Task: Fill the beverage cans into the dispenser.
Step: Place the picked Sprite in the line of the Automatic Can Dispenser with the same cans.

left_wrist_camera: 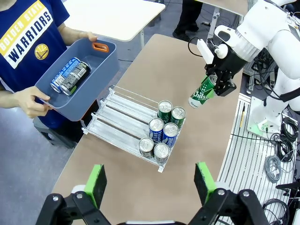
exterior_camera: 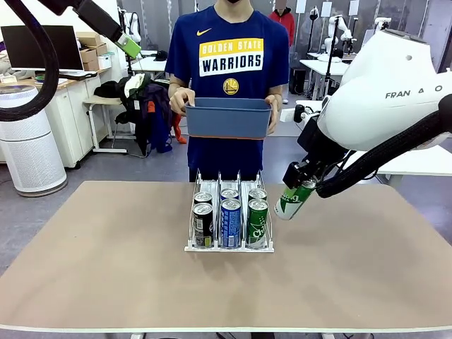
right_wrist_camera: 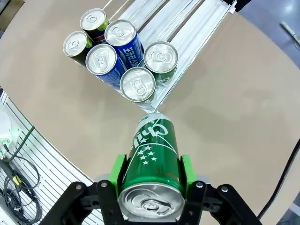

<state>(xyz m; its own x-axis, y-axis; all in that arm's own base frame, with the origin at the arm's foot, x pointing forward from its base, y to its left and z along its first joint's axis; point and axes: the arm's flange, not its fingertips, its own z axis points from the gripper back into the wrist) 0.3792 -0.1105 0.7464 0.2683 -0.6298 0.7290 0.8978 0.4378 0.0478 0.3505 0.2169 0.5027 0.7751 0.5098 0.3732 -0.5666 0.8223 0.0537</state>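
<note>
Right wrist view: can [right_wrist_camera: 154, 150] in right tool [right_wrist_camera: 151, 172]

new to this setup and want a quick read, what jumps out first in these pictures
The right pincer, shut on a tilted green can, holds it above the table just right of the dispenser. Six cans stand at the dispenser's near end, two per lane: dark, blue and green. Across the table a person holds a blue-grey bin with two more cans lying in it.

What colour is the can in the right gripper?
Green with white lettering; the can shows best in the right wrist view.
</note>
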